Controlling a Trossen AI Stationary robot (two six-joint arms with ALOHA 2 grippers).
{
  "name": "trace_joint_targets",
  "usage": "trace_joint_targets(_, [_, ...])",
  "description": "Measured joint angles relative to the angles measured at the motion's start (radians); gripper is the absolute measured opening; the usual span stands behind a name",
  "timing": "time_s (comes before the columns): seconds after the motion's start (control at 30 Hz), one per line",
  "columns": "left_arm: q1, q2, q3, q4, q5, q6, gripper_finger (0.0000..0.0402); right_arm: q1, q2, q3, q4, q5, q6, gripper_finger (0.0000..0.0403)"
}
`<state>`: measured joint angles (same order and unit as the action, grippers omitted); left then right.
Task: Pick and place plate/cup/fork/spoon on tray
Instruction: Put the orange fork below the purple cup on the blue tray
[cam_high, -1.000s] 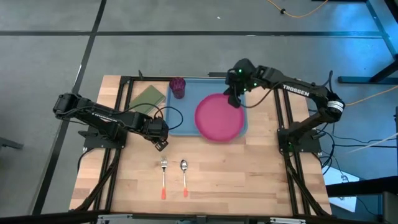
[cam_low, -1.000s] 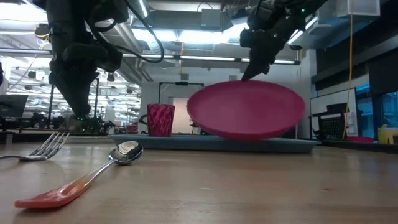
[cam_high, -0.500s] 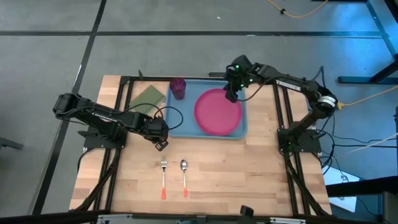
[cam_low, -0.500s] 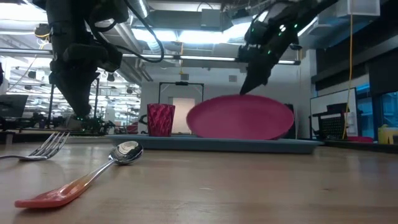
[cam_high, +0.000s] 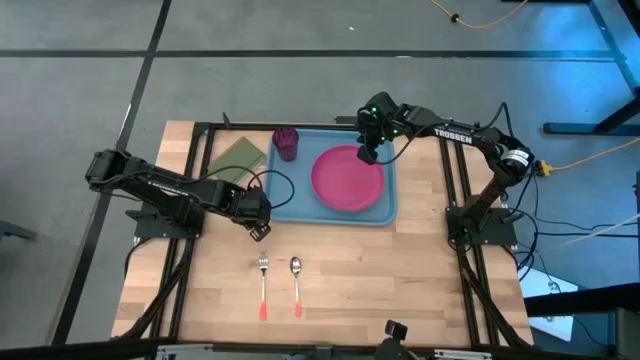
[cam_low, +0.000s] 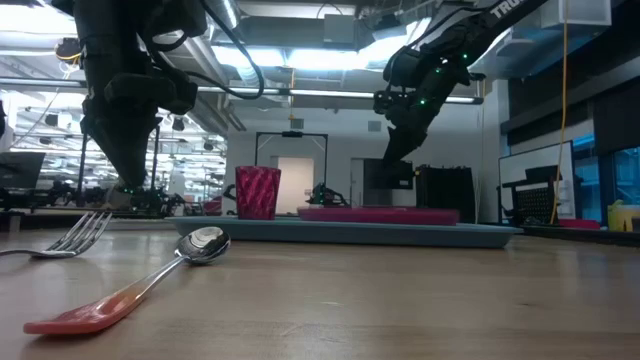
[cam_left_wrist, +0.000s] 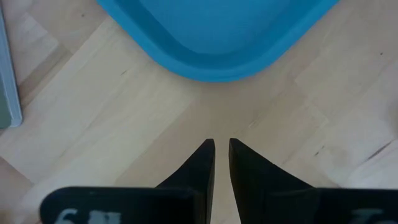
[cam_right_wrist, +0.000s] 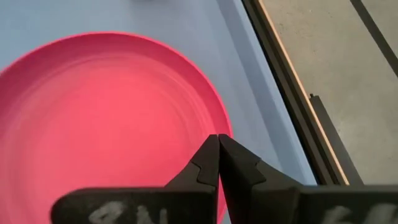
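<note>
- Since the earlier frames, the plate is lying flat in the tray, no longer tilted.
- Right pincer is hovering at the plate's far rim, clenched on nothing.
- Left pincer is waiting near the tray, nearly closed, empty.
- Fork and spoon are lying close together on the counter; grabbing one risks nudging the other.

We log one green pad on the wooden table, lying just beside the tray's left end.

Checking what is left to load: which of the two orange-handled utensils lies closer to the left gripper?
The fork, tines toward the left gripper; the round-bowled spoon lies on its far side.
</note>
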<state>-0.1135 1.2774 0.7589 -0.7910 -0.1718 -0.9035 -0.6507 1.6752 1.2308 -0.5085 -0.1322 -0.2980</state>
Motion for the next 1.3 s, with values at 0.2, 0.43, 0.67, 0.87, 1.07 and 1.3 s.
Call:
trace_joint_targets(0.2, [0.0,0.0,0.0,0.0,-0.002,0.0,0.0041,0.008,-0.003,0.0,-0.012,0.0,0.06,0.0016])
trace_joint_targets(0.43, [0.0,0.0,0.0,-0.001,-0.003,0.0,0.0041,0.098,-0.085,0.0,-0.127,0.0,0.088,0.0016])
trace_joint_targets(0.67, [-0.007,0.0,0.0,-0.001,-0.005,-0.002,0.0041,0.271,-0.233,0.0,-0.322,-0.001,0.259,0.0016])
trace_joint_targets(0.87, [-0.035,0.0,0.0,-0.001,-0.032,-0.002,0.0041,0.432,-0.325,-0.012,-0.379,0.0,0.399,0.0016])
trace_joint_targets(1.07, [-0.054,0.0,0.0,-0.001,-0.037,-0.002,0.0041,0.566,-0.364,-0.013,-0.438,0.032,0.465,0.0016])
trace_joint_targets(1.3, [-0.058,0.0,0.0,0.0,-0.035,-0.002,0.0041,0.712,-0.355,-0.016,-0.425,0.192,0.501,0.0017])
